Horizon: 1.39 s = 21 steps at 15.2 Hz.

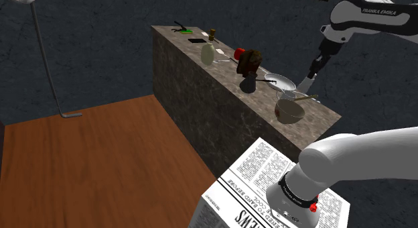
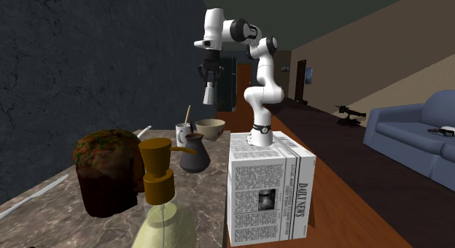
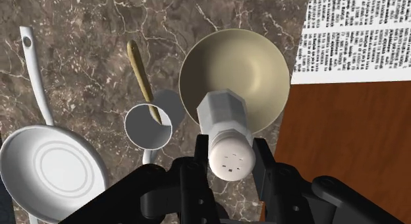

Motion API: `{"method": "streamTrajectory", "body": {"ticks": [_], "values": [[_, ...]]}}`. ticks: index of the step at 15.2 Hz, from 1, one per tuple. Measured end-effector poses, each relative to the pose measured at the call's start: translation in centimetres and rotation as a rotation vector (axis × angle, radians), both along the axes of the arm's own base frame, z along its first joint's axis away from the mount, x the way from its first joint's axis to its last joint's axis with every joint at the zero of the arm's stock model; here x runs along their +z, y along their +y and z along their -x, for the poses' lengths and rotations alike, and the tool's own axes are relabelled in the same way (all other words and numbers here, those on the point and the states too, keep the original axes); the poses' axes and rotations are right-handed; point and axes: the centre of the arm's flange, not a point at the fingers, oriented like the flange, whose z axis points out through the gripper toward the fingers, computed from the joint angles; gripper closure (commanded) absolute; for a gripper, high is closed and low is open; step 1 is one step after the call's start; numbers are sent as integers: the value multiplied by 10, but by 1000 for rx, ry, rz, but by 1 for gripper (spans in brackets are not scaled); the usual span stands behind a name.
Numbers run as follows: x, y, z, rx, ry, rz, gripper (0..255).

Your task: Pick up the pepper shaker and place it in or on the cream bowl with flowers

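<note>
Step in hand: the carry is looking finished and the placing is coming up. The arm is holding the pepper shaker (image 3: pixel 227 134) over the cream bowl (image 3: pixel 253 61).
Hand: the gripper (image 3: pixel 230 151) is pinching the shaker's pale faceted body between its two black fingers, with the holed cap pointing back at the wrist camera.
Where the shaker is: it is hanging in the air, clear of the marble counter (image 3: pixel 85 31). Its lower end is showing against the bowl's inside, close to the middle rather than the rim.
Next move: I am guessing a small shift toward the bowl's centre, a straight lowering, then a spreading of the fingers once the base is resting inside.
Neighbours: a white cup (image 3: pixel 141 127) with a wooden stick (image 3: pixel 140 71) is standing just beside the bowl, and a white pan (image 3: pixel 53 165) is lying past it.
Wrist view: it is giving the grip and the line-up over the bowl.
Second exterior view: it is giving the height, with the gripper hanging well above the bowl. It is also showing a dark pot (image 2: pixel 194 155) and a brown cake (image 2: pixel 106 173) further along the counter.
Flowers: I am not making out any on the bowl.
</note>
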Motion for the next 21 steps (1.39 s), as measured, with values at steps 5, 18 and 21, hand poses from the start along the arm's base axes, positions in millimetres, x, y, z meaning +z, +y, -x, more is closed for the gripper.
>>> {"method": "streamTrajectory", "body": {"ticks": [5,18,21], "values": [[-26,0,3,1,1,0,255],[-95,-1,2,1,1,0,255],[-103,0,2,1,1,0,255]]}}
